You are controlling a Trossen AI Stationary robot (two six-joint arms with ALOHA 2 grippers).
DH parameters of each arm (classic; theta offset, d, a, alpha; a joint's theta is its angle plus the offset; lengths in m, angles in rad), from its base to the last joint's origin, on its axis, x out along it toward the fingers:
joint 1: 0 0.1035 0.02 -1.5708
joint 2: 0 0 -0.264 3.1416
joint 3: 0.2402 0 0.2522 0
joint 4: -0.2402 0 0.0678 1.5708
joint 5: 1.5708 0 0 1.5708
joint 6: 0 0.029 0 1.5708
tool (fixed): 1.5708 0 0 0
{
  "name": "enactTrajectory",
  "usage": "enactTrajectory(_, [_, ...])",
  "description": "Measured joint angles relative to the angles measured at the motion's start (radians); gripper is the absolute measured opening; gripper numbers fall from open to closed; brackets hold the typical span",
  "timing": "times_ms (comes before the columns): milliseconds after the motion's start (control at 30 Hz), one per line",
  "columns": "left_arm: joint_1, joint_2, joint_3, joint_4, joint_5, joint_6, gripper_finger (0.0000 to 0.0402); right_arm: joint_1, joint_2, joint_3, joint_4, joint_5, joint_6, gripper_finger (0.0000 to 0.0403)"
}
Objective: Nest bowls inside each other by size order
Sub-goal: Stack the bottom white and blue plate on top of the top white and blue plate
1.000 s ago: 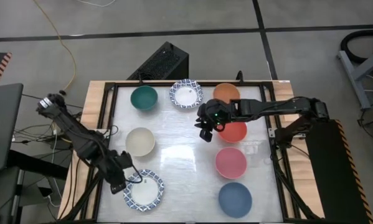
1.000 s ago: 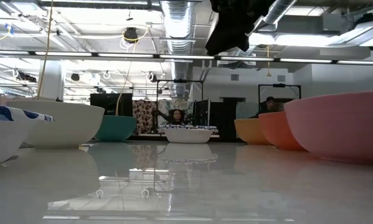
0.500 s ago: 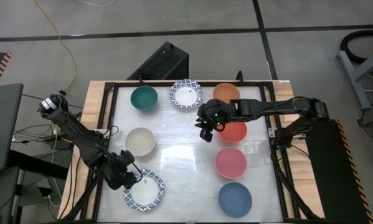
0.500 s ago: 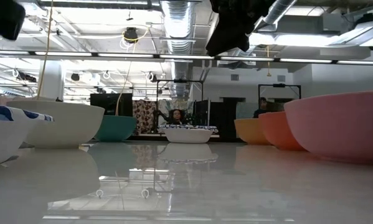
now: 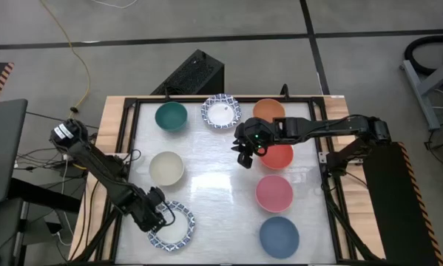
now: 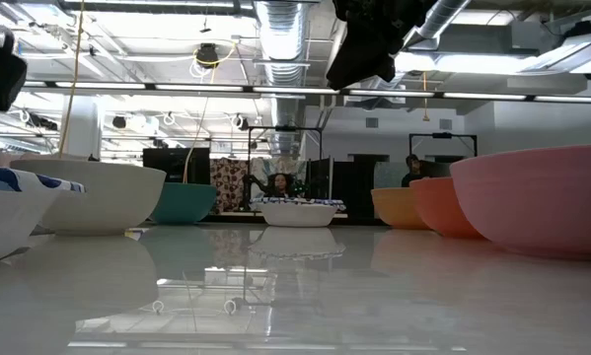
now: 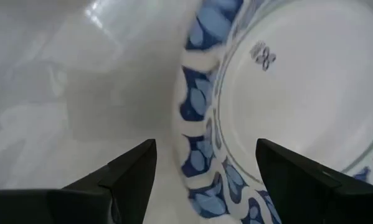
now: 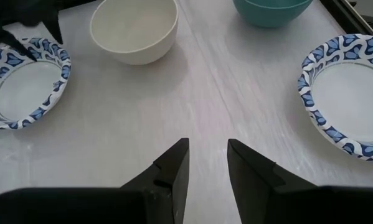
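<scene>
On my table eight bowls sat upright, none nested. Along the far edge stood the teal bowl (image 5: pixel 171 116), a blue-rimmed white bowl (image 5: pixel 220 111) and the orange bowl (image 5: pixel 268 110). The red bowl (image 5: pixel 279 156), pink bowl (image 5: pixel 274 193) and blue bowl (image 5: pixel 279 236) ran down my right side, the cream bowl (image 5: pixel 166 168) and a second blue-rimmed bowl (image 5: pixel 175 227) down my left.

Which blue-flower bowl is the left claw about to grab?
The blue-patterned bowl at the near left corner, next to the cream bowl. The left gripper is open over its rim; the other patterned bowl sits far away.
</scene>
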Motion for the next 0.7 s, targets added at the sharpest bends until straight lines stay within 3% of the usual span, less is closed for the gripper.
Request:
enactTrajectory(200, [0.003,0.038,0.000,0.070,0.012,-0.019,0.0227,0.000,0.000,0.000,0.000,0.000,0.000,0.0131])
enactTrajectory(533, [0.003,0.033,0.001,0.072,0.010,-0.107,0.0027,0.000,0.000,0.000,-0.011,-0.001,0.000,0.0128])
enactTrajectory(700, [0.006,0.033,0.002,0.092,0.009,-0.161,0.0009,0.000,0.000,0.000,-0.040,-0.001,0.008,0.0128])
